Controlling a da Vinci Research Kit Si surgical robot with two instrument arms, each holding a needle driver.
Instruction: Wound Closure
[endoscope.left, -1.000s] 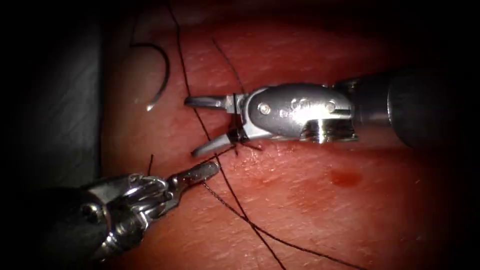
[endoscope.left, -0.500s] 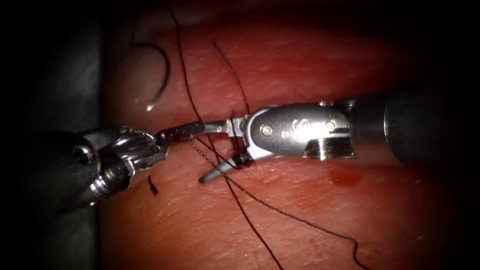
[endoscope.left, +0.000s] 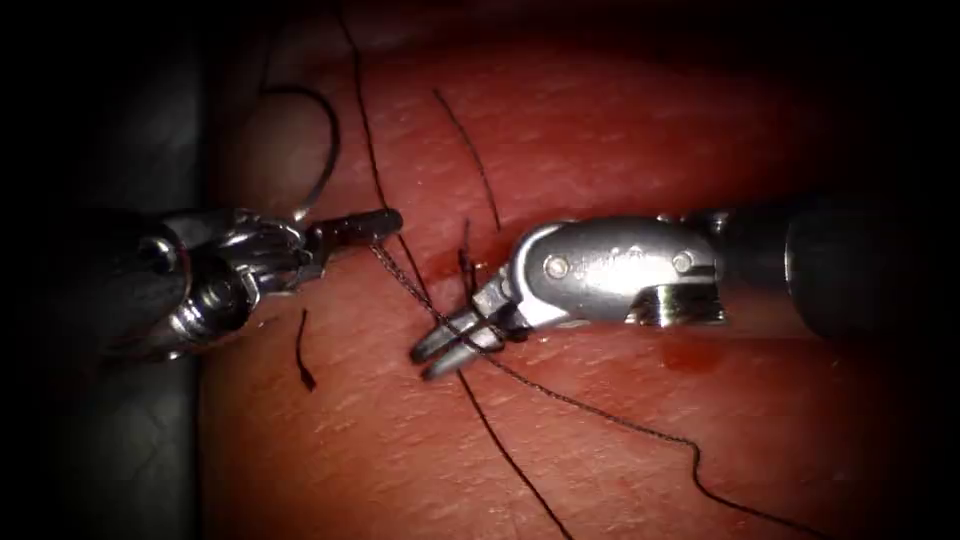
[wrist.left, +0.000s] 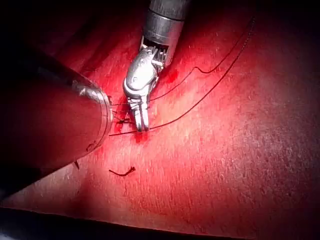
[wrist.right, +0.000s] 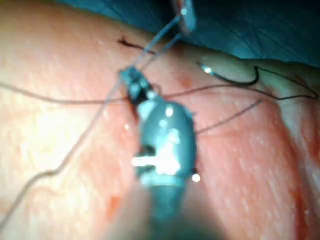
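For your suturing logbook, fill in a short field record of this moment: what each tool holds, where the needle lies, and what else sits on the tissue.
left tool: jaws shut on the thread
right tool: jaws nearly closed around the thread at the stitch
needle: lying free on the tissue, held by neither tool, left of the stitch
cut end of thread: loose below the left tool
red fluid: small patch below the right tool

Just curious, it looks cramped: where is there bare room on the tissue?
Bare tissue lies above the right pincer, and bottom left under the cut end. It is crowded between the pincers: the left pincer and the right both grip thread. The needle lies loose on the tissue, upper left.
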